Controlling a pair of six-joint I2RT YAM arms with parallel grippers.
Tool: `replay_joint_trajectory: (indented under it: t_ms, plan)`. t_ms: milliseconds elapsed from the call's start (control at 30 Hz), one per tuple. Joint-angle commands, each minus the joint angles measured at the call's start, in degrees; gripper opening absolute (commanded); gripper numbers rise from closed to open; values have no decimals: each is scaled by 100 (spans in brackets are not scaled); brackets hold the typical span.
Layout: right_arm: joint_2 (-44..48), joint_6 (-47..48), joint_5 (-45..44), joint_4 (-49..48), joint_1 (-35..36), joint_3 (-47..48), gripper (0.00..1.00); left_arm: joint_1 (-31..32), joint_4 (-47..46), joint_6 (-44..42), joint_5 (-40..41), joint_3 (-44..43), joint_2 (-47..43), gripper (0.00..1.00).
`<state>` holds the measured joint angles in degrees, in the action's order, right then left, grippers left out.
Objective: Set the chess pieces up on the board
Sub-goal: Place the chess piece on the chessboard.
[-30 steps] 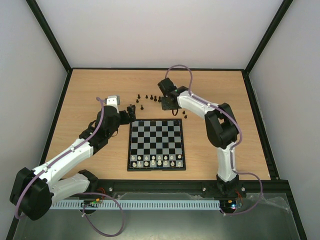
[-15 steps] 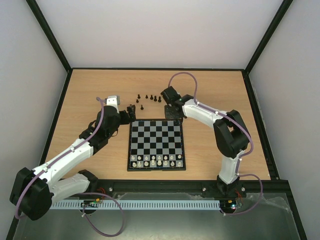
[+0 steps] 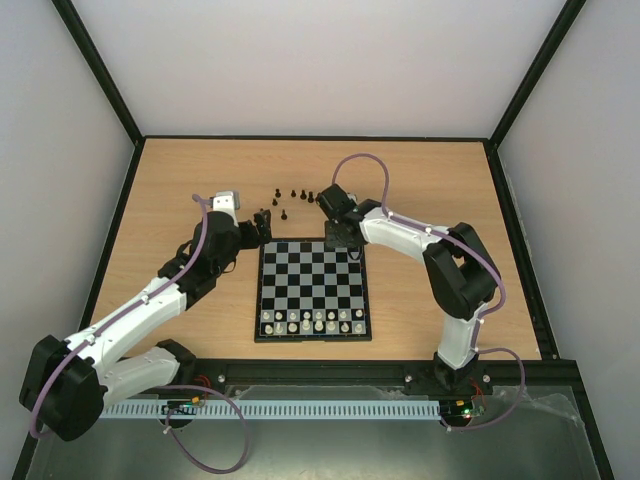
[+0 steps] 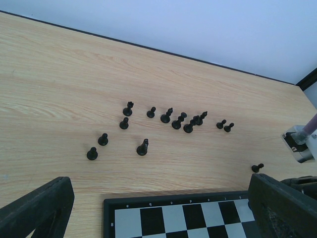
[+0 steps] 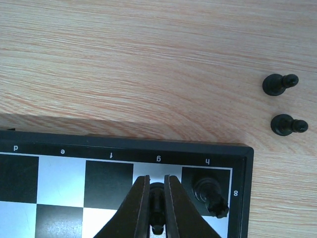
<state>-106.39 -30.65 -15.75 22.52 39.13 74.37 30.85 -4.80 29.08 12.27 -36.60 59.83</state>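
The right fingers (image 5: 134, 210) were clamped on a black chess piece (image 5: 157, 194) over the board (image 5: 124, 145), bottom centre of frame, beside another black piece (image 5: 208, 191). The left fingers (image 4: 37, 208) stood wide apart, empty; loose black pieces (image 4: 168, 117) lay mid-frame on the surface (image 4: 59, 74).

The black-framed checked chessboard (image 5: 124, 148) runs off the right wrist view's left and bottom edges. The tiny black chess piece (image 5: 157, 194) in the right gripper (image 5: 157, 179) is mostly covered, kind unreadable. From above, loose black pieces (image 3: 303, 193) on the wooden desk (image 3: 180, 180) are too small to identify.
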Motion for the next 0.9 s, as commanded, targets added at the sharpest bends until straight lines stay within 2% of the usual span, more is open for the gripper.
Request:
replay_joint_trajectory:
  t_ms: [0, 867]
  plan:
    - [68, -221, -171, 25, 50, -129, 7, -3, 40, 45, 4, -53, -168, 99]
    - [-204, -458, -239, -112, 110, -217, 9, 0, 44, 71, -32, -43, -236, 99]
